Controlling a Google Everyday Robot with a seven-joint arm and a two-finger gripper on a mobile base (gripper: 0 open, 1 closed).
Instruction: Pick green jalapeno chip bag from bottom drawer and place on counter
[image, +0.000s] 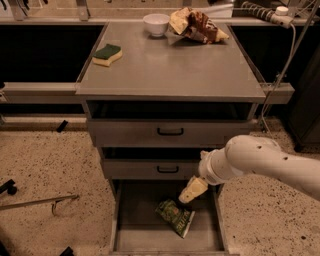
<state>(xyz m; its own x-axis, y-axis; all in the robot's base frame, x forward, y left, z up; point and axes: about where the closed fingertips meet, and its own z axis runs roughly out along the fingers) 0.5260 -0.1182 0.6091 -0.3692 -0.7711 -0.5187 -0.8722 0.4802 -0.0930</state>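
One thing matters here: the green jalapeno chip bag (175, 216). It's lying flat on the floor of the bottom drawer (134, 222), which is pulled out toward the near side. The bag sits a bit right of centre, turned diagonally, w/ its white edge facing near-right.

Handling, imo: super light, soft and crinkly. The glossy film is prob slippery, and the chips inside will crush if squeezed hard. Since it's flat on the metal there's not much to get under. I'd pinch across the narrow width or catch a raised corner/seam, w/ gentle pressure and a slow lift so it doesn't slide out.

The gripper (192, 191) hangs over the far-right part of the open drawer, just below the middle drawer front (150, 170), w/ the white arm (260, 162) coming in from the right. Can't tell if it's open or closed from this angle, tbh.

Bag vs gripper: the bag is just near-left of it and lower. The bag's far corner is close to the tip, and they look apart, not touching.

The counter (170, 70) up top has bare space in the middle. A sponge (107, 54) sits far-left, w/ a bowl (156, 23) and a brown snack bag (196, 26) at the far edge.
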